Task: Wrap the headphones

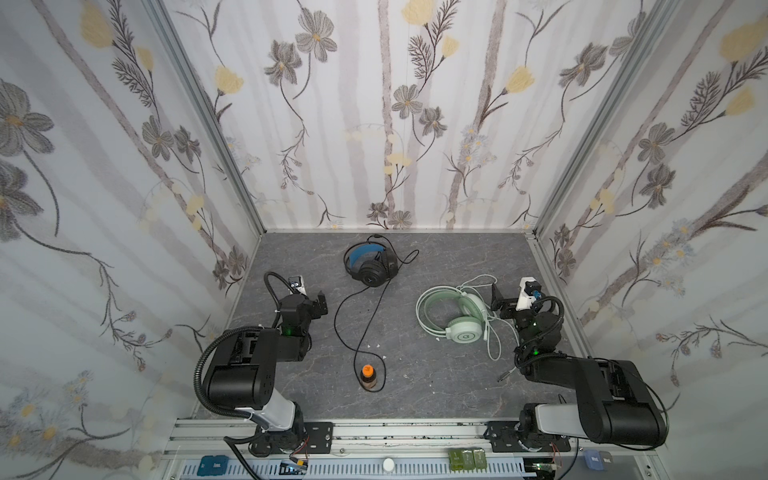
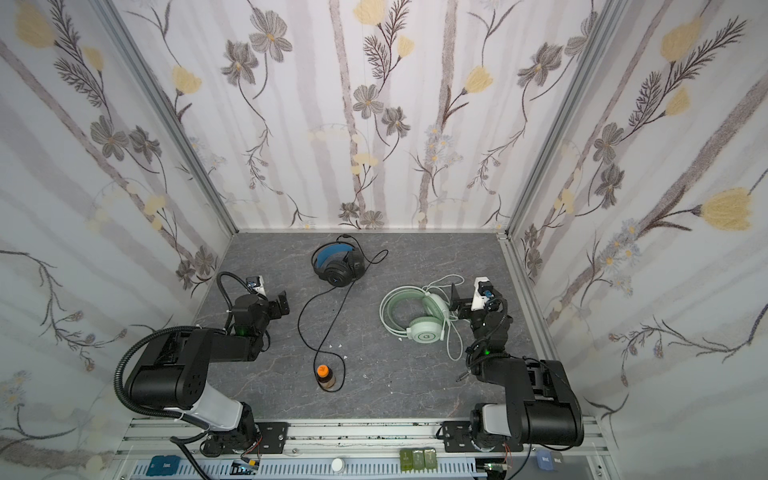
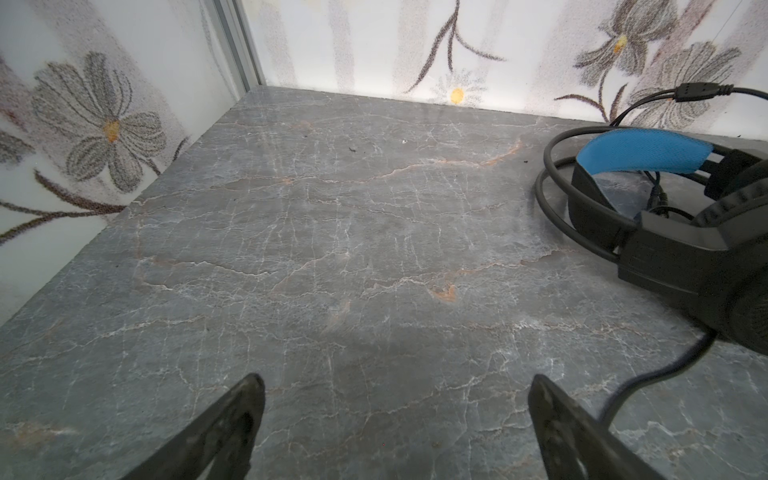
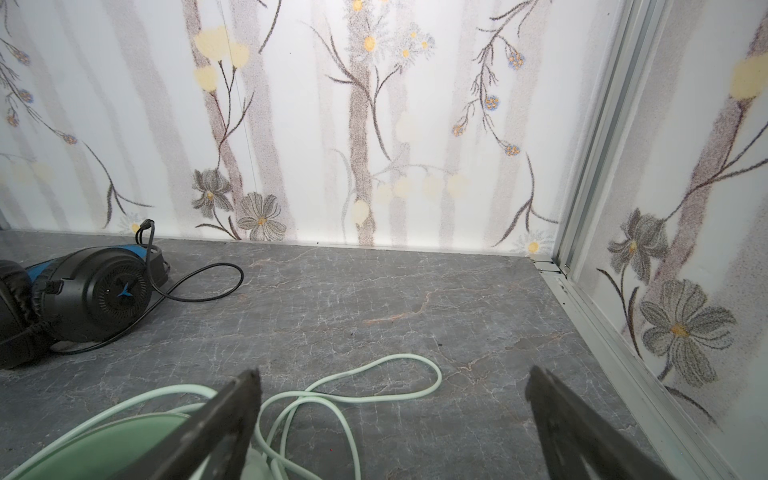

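Black headphones with a blue inner headband lie near the back wall; they also show in the right wrist view. Their black cable runs forward in a long loop. Mint green headphones lie at the right with their pale cable loose on the floor. My left gripper is open over bare floor, left of the black cable. Open as well, my right gripper hangs just right of the green headphones, above their cable.
A small orange-capped bottle stands at the front middle inside the black cable's loop. Flowered walls close in the grey marble floor on three sides. A metal rail runs along the front edge.
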